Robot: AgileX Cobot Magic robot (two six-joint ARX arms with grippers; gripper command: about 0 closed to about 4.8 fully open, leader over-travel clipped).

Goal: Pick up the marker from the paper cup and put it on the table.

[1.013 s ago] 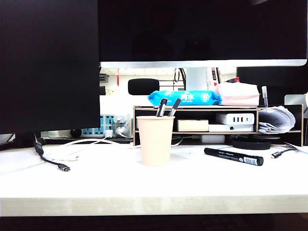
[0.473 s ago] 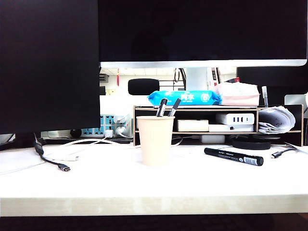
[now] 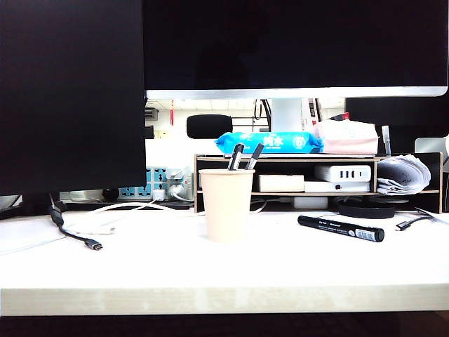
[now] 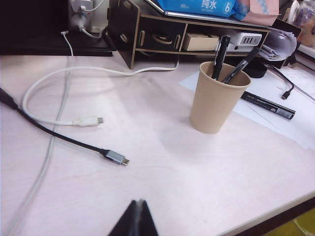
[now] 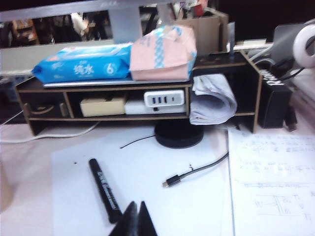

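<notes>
The black marker (image 3: 340, 229) lies flat on the white table (image 3: 210, 274), to the right of the beige paper cup (image 3: 226, 205) and apart from it. The left wrist view shows the marker (image 4: 268, 104) beyond the cup (image 4: 215, 101). My left gripper (image 4: 139, 201) is shut and empty, low over bare table well short of the cup. My right gripper (image 5: 137, 203) is also shut and empty, its tips well above the table and short of the marker (image 5: 105, 189). Neither gripper shows in the exterior view.
Two other markers (image 3: 244, 156) stand in the cup. A black cable (image 4: 74, 142) and a white cable (image 4: 74, 120) lie on the left of the table. Behind stands a wooden shelf (image 3: 316, 159) with a blue wipes pack (image 3: 266, 142). A monitor base (image 5: 178, 135), a loose cable plug (image 5: 168, 183) and papers (image 5: 273, 182) lie on the right.
</notes>
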